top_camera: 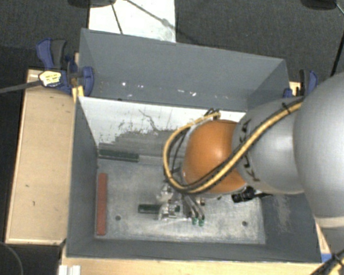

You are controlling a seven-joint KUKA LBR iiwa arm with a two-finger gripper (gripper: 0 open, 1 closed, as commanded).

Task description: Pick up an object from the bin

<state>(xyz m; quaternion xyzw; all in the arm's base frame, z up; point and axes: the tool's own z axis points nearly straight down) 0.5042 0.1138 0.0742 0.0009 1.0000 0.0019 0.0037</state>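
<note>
Into the grey bin (166, 67) the arm (317, 142) reaches from its right side. A long reddish bar (101, 204) lies along the floor's left edge, a dark green strip (119, 155) at its back-left. The gripper (174, 209) sits low at mid-floor, a small dark block (148, 209) just beside it; I can't tell whether it's open or holding anything.

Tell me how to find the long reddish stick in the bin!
Look at the grey bin and go to its floor along the left wall. The reddish-brown stick lies flat there, running front to back. It is the only red thing: the dark green bar by the back wall lies crosswise, and the small dark piece in the middle is shorter.
</note>
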